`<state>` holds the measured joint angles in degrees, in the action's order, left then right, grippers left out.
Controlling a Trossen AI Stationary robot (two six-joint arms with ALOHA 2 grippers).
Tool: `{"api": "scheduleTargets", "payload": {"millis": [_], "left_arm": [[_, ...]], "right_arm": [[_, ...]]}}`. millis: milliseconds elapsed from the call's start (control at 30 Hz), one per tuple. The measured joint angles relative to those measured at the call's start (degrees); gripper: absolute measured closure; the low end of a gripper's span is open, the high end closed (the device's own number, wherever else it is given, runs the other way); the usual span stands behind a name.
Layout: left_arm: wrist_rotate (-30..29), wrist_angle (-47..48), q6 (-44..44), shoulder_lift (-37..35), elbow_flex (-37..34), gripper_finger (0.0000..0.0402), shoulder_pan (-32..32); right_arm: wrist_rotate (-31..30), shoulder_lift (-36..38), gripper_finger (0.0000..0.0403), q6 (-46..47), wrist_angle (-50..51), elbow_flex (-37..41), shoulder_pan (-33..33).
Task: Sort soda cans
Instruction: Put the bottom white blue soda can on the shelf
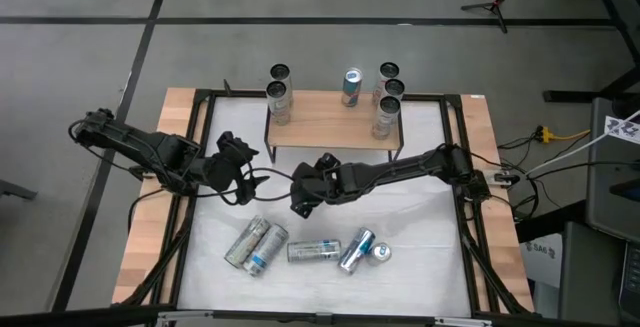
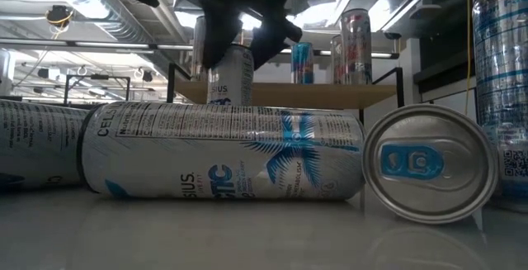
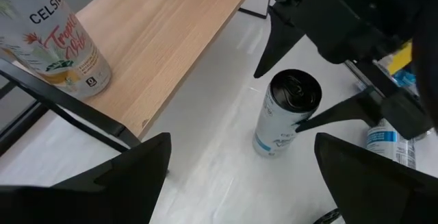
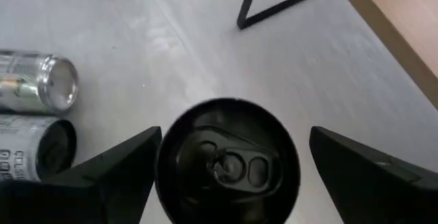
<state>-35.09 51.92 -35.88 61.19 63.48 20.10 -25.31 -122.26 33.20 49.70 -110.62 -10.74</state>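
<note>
Right claw (image 4: 226, 162) apart around upright dark-topped can (image 3: 284, 114) (untouched), left claw (image 3: 239, 176) apart nearby.

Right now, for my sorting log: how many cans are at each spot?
Cans at the shelf: 6
Cans at the table's front: 5
Can between the open right gripper's fingers: 1
Total: 12
</note>
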Motion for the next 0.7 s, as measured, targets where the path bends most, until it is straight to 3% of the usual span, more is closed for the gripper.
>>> {"api": "scheduleTargets", "payload": {"millis": [500,700], "left_arm": [[0.0,0.0,0.0,0.0,0.0,0.0048,0.0],[0.0,0.0,-0.1,0.0,0.0,0.0048,0.0]], "right_arm": [[3.9,-0.3,0.004,2.6,1.4,0.0,0.0],[3.9,-0.3,0.0079,2.6,1.4,0.0,0.0]]}}
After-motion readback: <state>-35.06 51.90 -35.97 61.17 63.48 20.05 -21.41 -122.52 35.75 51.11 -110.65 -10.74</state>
